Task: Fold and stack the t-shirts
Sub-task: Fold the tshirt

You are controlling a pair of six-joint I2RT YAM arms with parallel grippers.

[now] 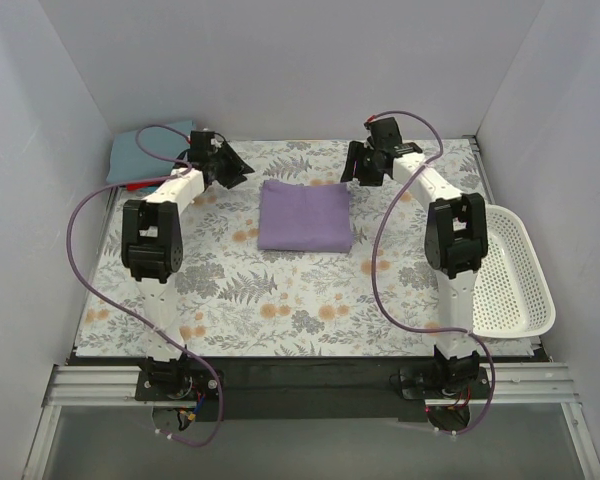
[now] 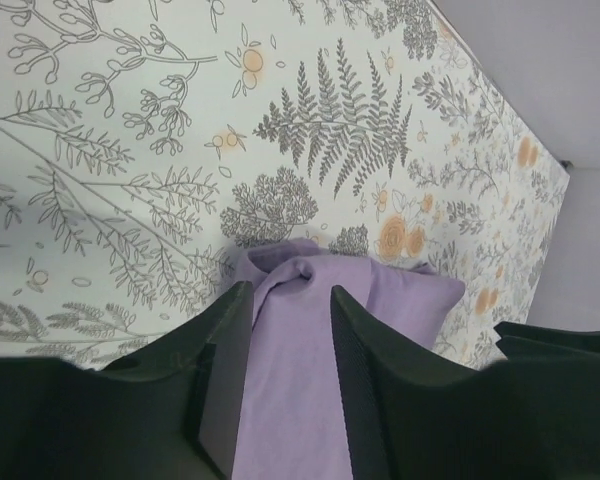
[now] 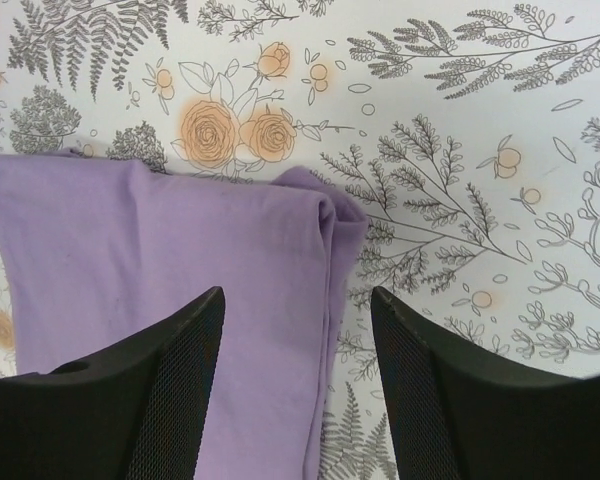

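Currently the lavender t-shirt point(image 1: 303, 215) lies folded into a flat rectangle around the middle of the floral surface point(image 1: 280, 300). The left tool point(image 1: 230, 165) sits by the shirt's far-left corner, jaws apart with nothing held. Its wrist view shows the purple corner between the two fingers point(image 2: 225, 370). The right tool point(image 1: 360, 165) is by the far-right corner, also spread open and empty, with the folded edge below the gap in its wrist view. Neither tool touches the cloth. A folded grey-blue t-shirt point(image 1: 150, 150) is at the far-left corner of the surface, with a strip of red cloth point(image 1: 132, 186) at its near edge. The white mesh basket point(image 1: 515, 280) is at the right edge, well apart from the shirts.
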